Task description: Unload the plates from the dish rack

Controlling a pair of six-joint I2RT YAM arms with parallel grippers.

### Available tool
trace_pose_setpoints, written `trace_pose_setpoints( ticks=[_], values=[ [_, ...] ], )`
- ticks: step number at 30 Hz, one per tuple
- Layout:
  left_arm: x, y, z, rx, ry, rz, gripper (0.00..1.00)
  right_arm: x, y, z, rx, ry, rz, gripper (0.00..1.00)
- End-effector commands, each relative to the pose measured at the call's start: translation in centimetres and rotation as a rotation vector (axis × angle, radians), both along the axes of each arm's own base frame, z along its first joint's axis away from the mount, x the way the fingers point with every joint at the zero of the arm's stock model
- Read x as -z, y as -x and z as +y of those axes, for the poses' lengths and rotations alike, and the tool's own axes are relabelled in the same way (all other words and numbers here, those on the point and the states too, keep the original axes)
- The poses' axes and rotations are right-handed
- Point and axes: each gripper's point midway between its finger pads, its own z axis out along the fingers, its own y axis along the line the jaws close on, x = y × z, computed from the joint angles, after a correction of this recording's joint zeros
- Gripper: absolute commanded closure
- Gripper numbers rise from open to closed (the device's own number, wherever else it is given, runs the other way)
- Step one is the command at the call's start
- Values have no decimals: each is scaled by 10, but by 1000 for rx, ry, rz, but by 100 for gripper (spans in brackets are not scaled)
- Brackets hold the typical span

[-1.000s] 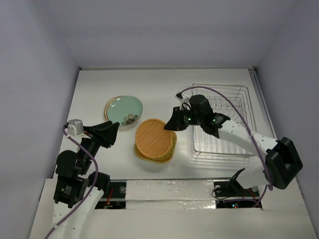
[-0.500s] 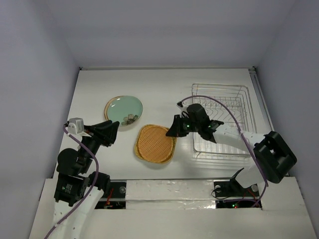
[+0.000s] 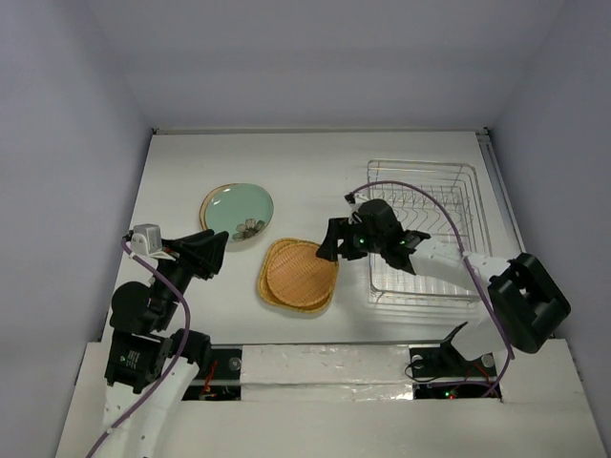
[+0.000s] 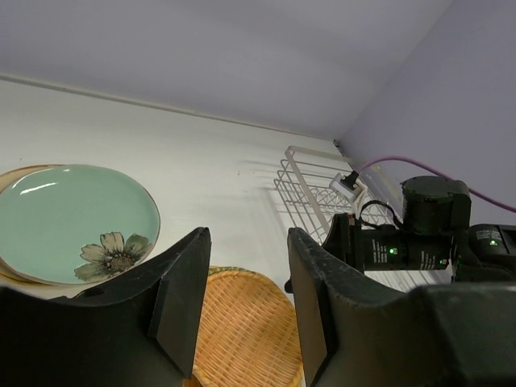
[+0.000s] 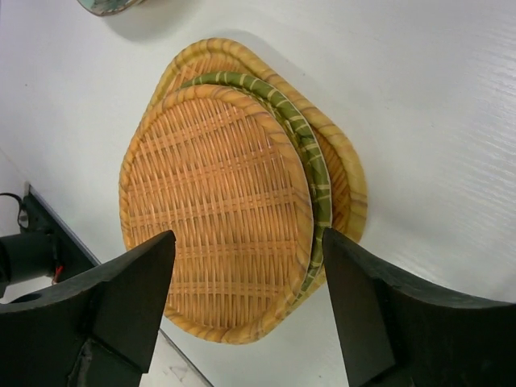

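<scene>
Lowered onto the square woven plate [image 5: 348, 189] beside the dish rack [image 3: 449, 186], the round woven plate [image 5: 218, 201] lies released; the wide-open right gripper [image 5: 246, 250] should rise straight.

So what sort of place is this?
Probably a robot test cell: plain walls around a white table, a left arm and right arm mounted at its edge, a dish rack.

Right gripper [image 3: 327, 240] is held spread wide, right arm [image 3: 449, 260] stretched out leftward; left gripper [image 3: 208, 255] is parted too, left arm [image 3: 143, 310] folded up.
</scene>
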Motion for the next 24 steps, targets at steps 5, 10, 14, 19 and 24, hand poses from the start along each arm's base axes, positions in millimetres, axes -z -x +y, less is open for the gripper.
trace_pose_setpoints(
  ticks=[5, 10, 14, 19, 24],
  values=[
    [-8, -2, -2, 11, 3, -27, 54, -56, -12, -2, 10, -27, -139, 22],
    [-11, 1, -3, 20, 0, -39, 35, -143, -3, -11, 44, -148, -329, 97],
    [-12, 0, -1, 9, -3, -35, 22, -228, 16, -50, 125, -261, -560, 100],
    [-19, -1, 3, -9, -15, -50, 16, -299, 47, -134, 373, -326, -786, 91],
    [-44, 3, 5, -19, -5, -95, 11, -327, 80, -226, 696, -422, -882, 0]
  ],
)
